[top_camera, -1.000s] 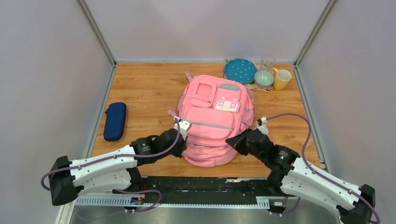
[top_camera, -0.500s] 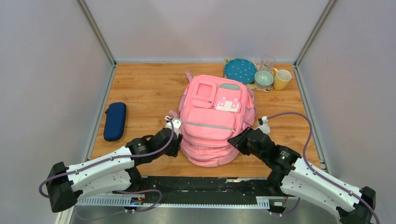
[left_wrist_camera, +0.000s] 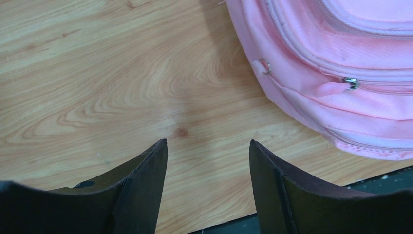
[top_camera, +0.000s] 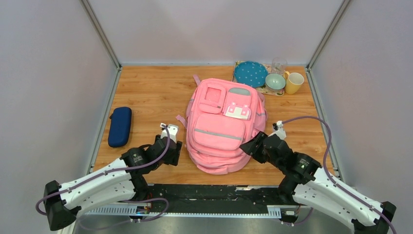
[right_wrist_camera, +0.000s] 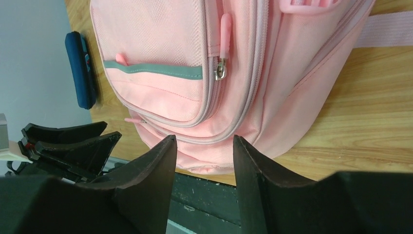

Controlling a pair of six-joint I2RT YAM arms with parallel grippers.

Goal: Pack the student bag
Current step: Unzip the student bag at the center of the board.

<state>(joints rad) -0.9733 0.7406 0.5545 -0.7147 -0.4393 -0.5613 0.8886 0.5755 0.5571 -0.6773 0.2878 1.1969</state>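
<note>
The pink student bag (top_camera: 221,127) lies flat on the wooden table, front pockets up, its lower end toward the arms. My left gripper (top_camera: 175,147) stands open just left of the bag's lower corner and apart from it. In the left wrist view the left gripper (left_wrist_camera: 208,141) has only bare wood between its fingers, with the bag (left_wrist_camera: 341,63) at the upper right. My right gripper (top_camera: 247,146) is open at the bag's lower right edge. In the right wrist view the right gripper (right_wrist_camera: 204,137) holds nothing and looks over the bag (right_wrist_camera: 195,58) with its grey strip.
A navy blue zip case (top_camera: 120,126) lies near the left wall. At the back right, a mat holds a teal plate (top_camera: 250,73), a small bowl (top_camera: 275,81) and a glass, with a yellow mug (top_camera: 294,83) just right of the mat. The table's near edge (right_wrist_camera: 272,168) lies just below the bag.
Both grippers have opened and let go of the bag's lower corners. The left arm has drawn back to the left, the right arm slightly right. The bag has settled flat.
</note>
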